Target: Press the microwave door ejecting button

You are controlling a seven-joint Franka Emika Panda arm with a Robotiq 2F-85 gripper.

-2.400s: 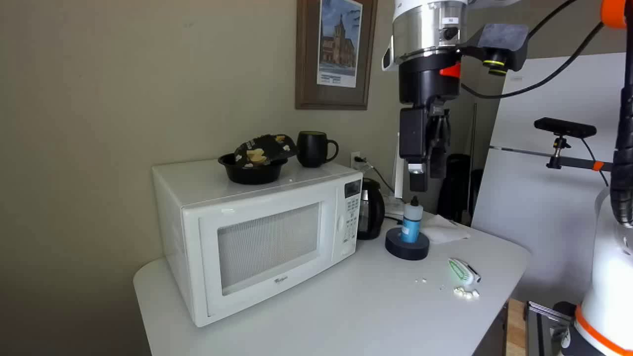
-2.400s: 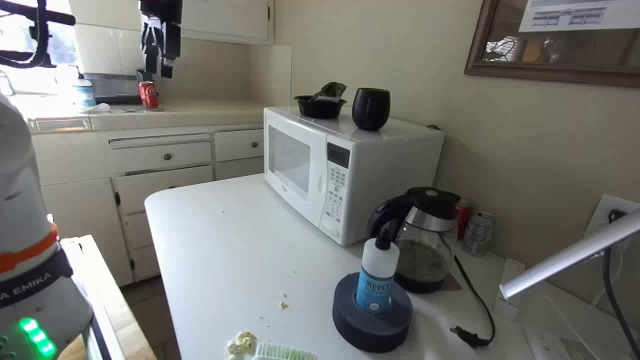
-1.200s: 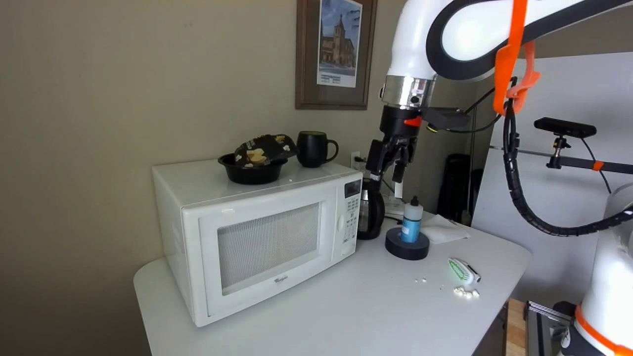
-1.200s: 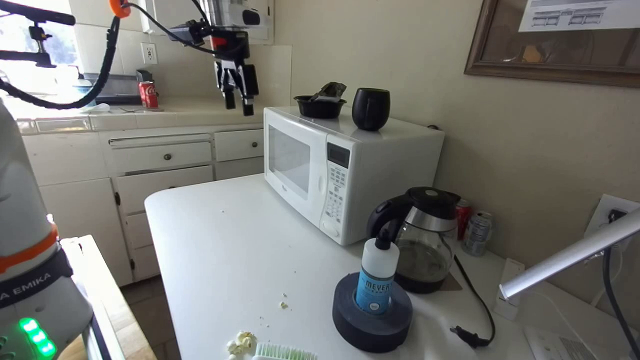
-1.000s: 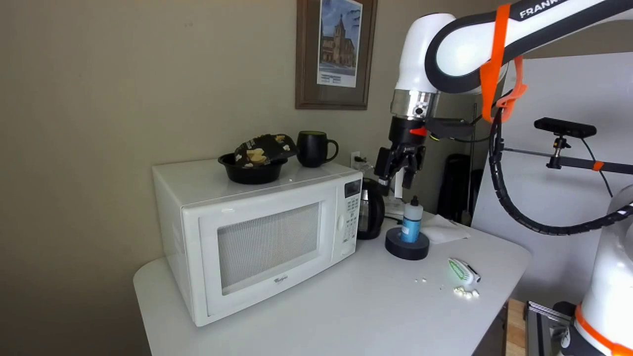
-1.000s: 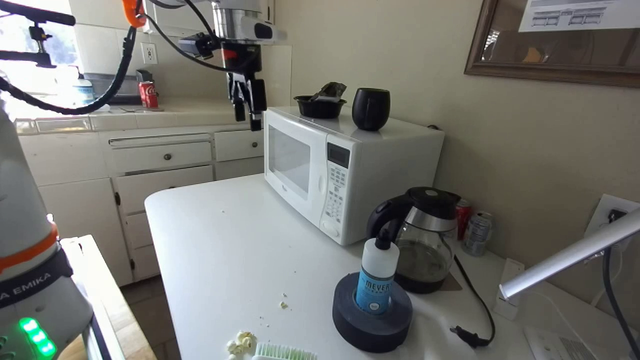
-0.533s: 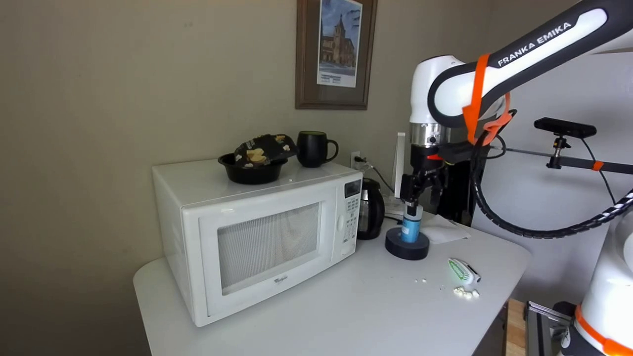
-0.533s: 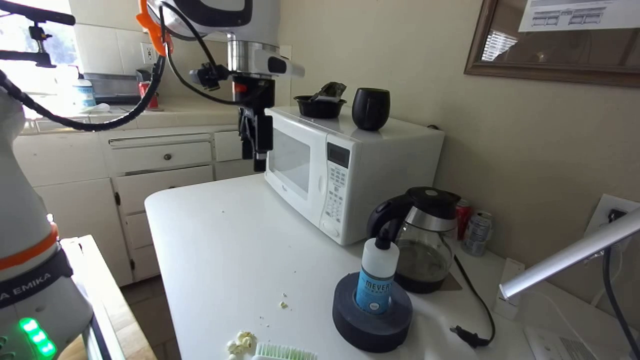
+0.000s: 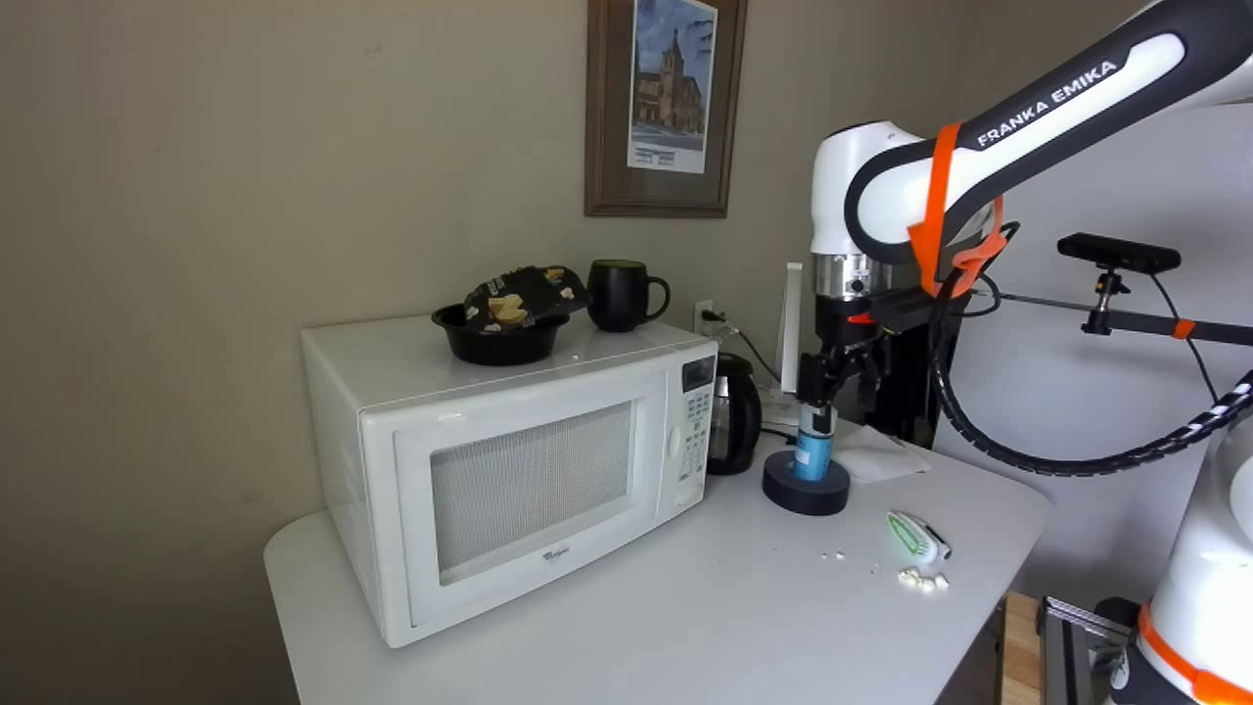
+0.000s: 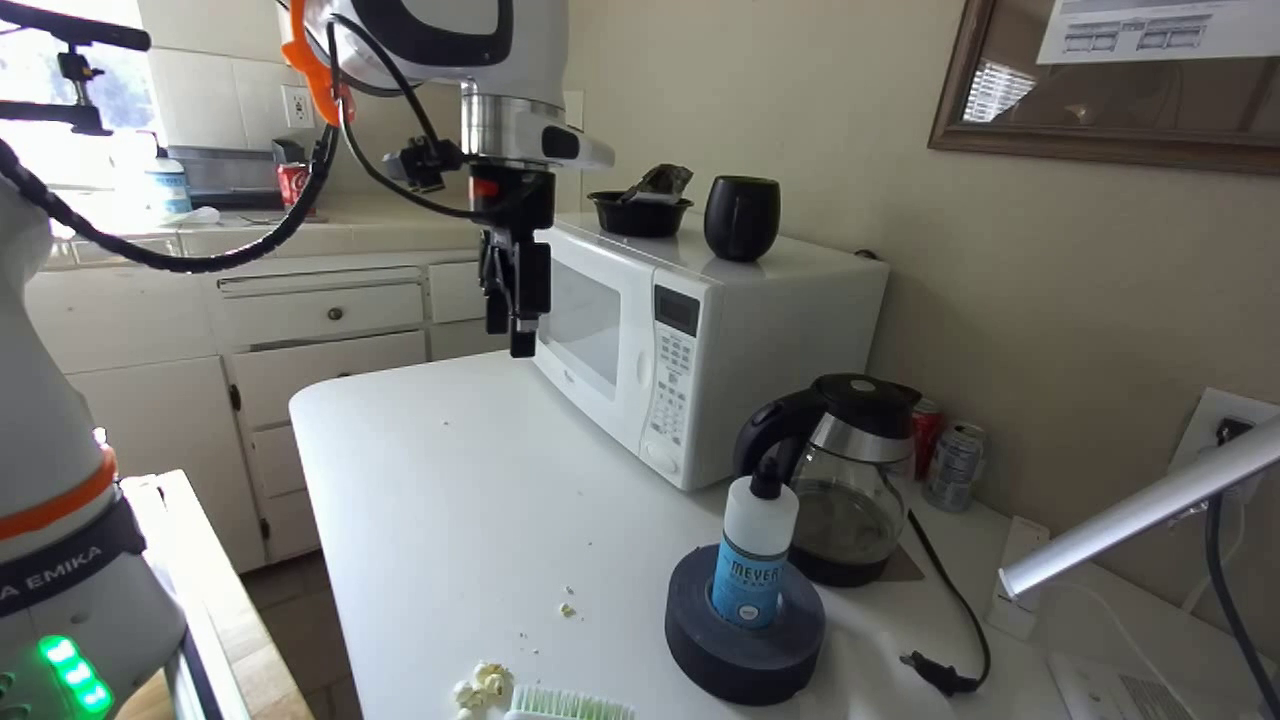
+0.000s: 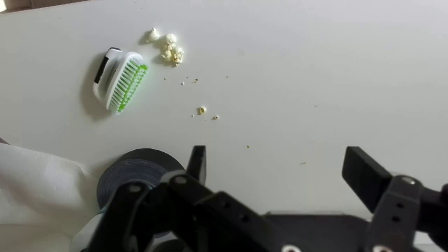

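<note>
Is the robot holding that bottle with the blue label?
No: in an exterior view, the gripper hangs well apart from the bottle, which stands in a dark roll.

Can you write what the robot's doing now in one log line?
gripper: open, empty, above table; microwave door: shut; press: not yet done

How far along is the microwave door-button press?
Done: no press yet; the microwave door looks shut. In hand: the open, empty gripper hangs over the table, apart from the microwave. Left: approach, press what is probably the release button at the foot of the control strip, and see the door open.
</note>
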